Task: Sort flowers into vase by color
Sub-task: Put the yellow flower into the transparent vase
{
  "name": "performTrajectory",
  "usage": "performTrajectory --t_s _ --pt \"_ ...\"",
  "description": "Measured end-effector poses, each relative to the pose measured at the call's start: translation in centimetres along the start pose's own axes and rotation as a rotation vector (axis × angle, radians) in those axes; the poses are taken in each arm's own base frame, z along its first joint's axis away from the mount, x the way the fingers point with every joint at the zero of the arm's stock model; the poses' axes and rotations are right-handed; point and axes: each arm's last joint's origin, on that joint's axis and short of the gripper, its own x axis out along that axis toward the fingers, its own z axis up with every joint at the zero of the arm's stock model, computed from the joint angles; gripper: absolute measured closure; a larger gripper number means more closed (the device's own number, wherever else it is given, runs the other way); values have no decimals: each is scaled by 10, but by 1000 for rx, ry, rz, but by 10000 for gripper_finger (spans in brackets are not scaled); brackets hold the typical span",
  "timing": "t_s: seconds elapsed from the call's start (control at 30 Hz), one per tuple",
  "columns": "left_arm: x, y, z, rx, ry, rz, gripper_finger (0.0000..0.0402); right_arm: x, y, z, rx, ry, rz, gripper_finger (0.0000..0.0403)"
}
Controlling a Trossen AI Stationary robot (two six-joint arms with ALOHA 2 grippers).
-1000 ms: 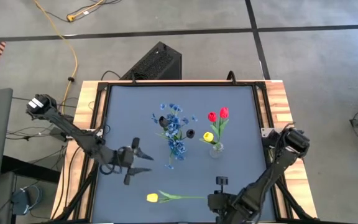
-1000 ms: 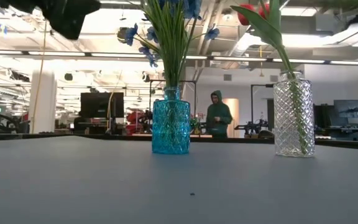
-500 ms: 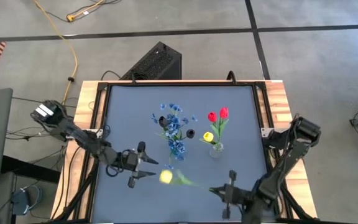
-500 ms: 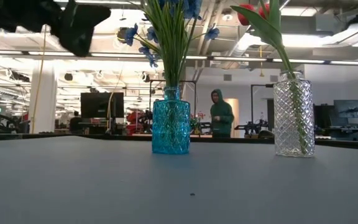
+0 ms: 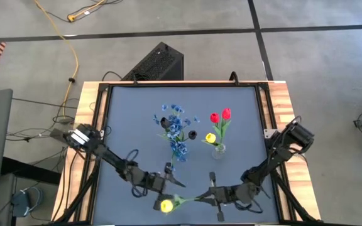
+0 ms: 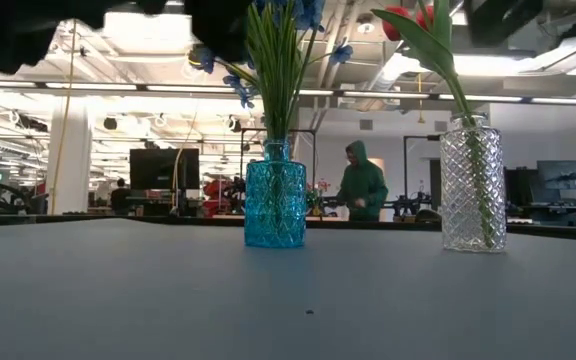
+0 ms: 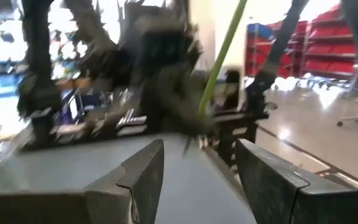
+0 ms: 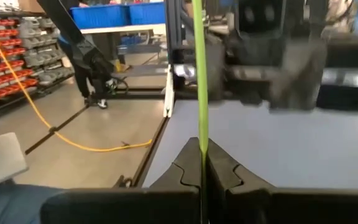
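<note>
Dark tabletop: right gripper clamped on yellow tulip stem near front edge; left gripper spread wide beside it, prob. for handoff toward clear vase.

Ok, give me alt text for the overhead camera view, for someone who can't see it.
Seen from above, the right gripper holds a yellow tulip by its stem near the table's front edge, while the open left gripper reaches toward it. Mid-table stand a vase of blue flowers and one with red and yellow tulips.
</note>
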Motion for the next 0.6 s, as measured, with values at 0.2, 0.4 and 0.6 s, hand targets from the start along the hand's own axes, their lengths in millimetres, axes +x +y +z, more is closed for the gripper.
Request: performTrajectory --t_s 0.2,0.4,0.6 --pt "23 -6 11 36 -75 -56 214 4 -4 -10 23 35 -2 380" --pt "31 1 16 18 -82 -94 214 5 -4 -9 30 30 -2 379" --pt "33 4 15 1 -76 -132 214 8 -8 -9 29 33 1 378"
